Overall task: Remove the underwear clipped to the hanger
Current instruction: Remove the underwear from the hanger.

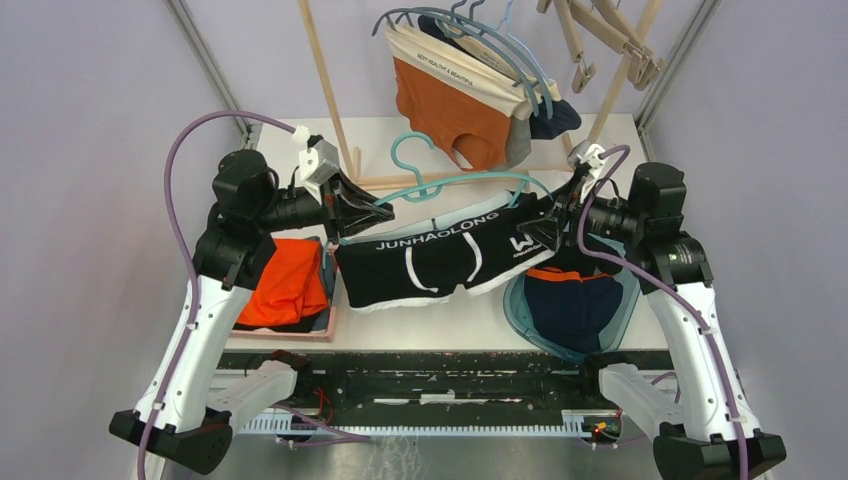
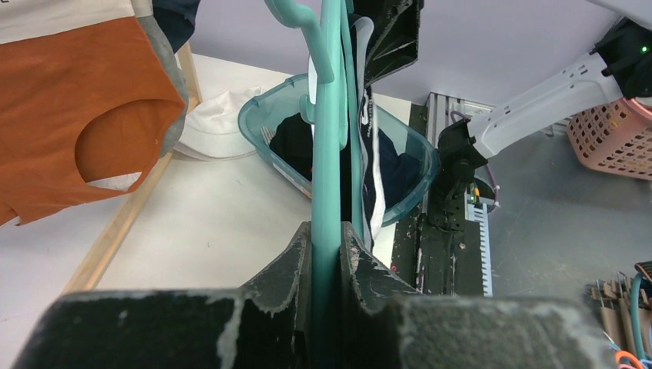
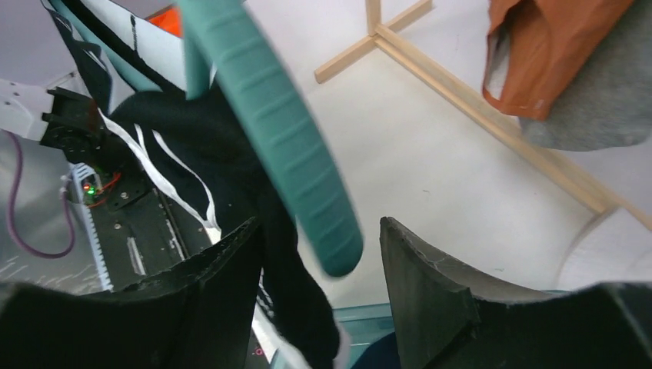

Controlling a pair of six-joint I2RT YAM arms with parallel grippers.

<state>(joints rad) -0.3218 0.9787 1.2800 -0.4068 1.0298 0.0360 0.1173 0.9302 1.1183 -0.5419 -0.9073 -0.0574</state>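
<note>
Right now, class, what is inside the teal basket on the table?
Navy underwear with an orange waistband lies in the teal basket. The right arm covers its far rim; anything beneath the garment is hidden.

One left tool [image 1: 383, 213], one right tool [image 1: 535, 222], one black underwear [image 1: 430, 268] on one teal hanger [image 1: 455, 181].

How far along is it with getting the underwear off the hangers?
Partly done: a navy pair lies in the basket. In hand: the left gripper clamps a teal hanger carrying the black pair, and the right gripper stands open around its far end. Left: freeing that pair, then the orange pair and others hanging on the rack.
</note>
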